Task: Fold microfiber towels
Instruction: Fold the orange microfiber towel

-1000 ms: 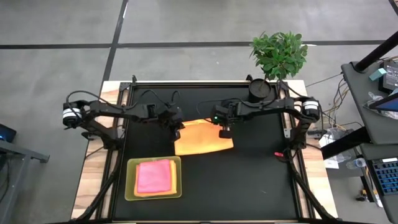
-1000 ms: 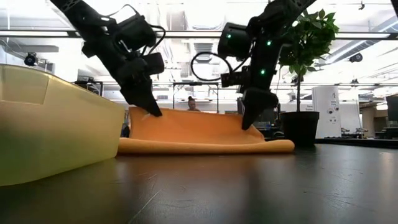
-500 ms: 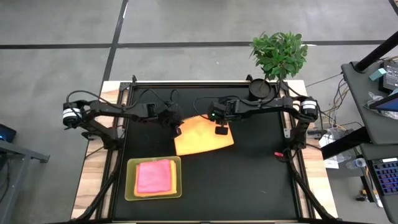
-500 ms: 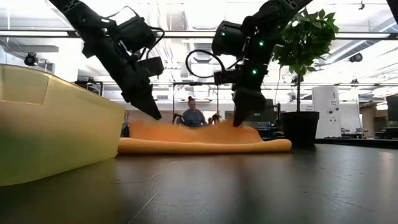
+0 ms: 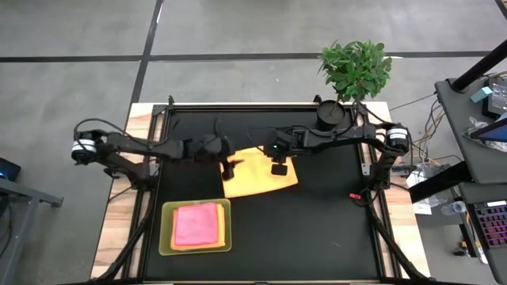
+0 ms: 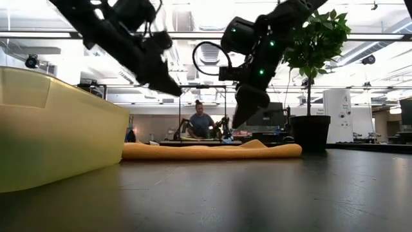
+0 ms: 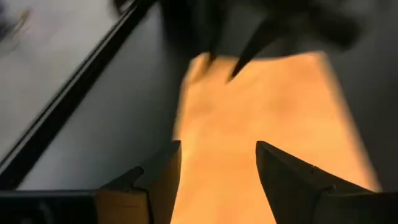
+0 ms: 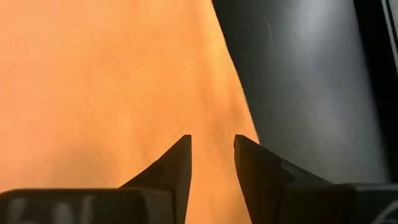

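Note:
An orange microfiber towel (image 5: pixel 260 176) lies flat and folded on the black table, a low strip in the low view (image 6: pixel 212 151). My left gripper (image 5: pixel 230 168) hangs open above the towel's left end, well clear of it in the low view (image 6: pixel 172 87). In the left wrist view the left gripper (image 7: pixel 217 155) has only cloth far below its fingers. My right gripper (image 5: pixel 279 168) stands open a little above the towel's right part, clear of it in the low view (image 6: pixel 239 119). The right gripper's (image 8: pixel 211 149) gap is narrow. A pink towel (image 5: pixel 196 224) lies in the tray.
A translucent lime-green tray (image 5: pixel 165 237) stands at the near left and rises as a wall in the low view (image 6: pixel 58 129). A potted plant (image 5: pixel 355 67) and a round black thing (image 5: pixel 333 115) stand at the far right. Bare black tabletop (image 5: pixel 325 229) lies at the near right.
Both grippers have opened and let go of the orange towel's raised layer. That layer, held up like a wall a second ago, has dropped flat onto the layer beneath. My left gripper has risen well above the towel and tipped up. My right gripper has tipped up slightly.

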